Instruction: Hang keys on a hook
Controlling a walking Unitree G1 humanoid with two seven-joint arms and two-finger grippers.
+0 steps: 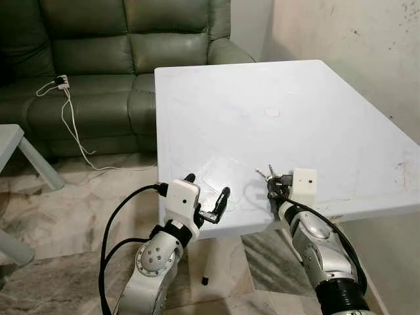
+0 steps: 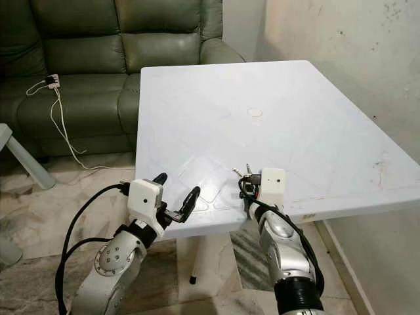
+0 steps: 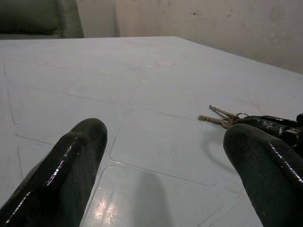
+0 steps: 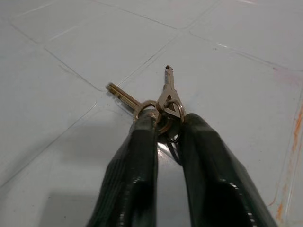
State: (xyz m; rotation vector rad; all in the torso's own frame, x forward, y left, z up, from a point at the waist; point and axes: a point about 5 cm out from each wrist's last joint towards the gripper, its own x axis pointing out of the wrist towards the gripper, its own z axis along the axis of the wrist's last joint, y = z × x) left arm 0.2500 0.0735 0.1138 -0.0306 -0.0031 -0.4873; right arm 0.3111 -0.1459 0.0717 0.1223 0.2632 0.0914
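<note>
A small bunch of keys (image 4: 163, 101) on a ring lies on the white table (image 1: 275, 85) near its front edge. My right gripper (image 1: 274, 184) is shut on the keys, its two black fingers (image 4: 137, 156) pinching the ring with the key blades sticking out ahead. The keys (image 3: 222, 118) also show beside the right gripper's dark fingers in the left wrist view. My left gripper (image 1: 209, 197) is open at the table's front edge, to the left of the keys, with nothing between its fingers (image 3: 71, 161).
A green leather sofa (image 1: 118, 59) stands behind the table, with a white charger and cable (image 1: 62, 84) on its seat. A pale wall (image 1: 367, 52) runs along the right. A light side table's corner (image 1: 13, 141) is at far left. Marble floor lies below.
</note>
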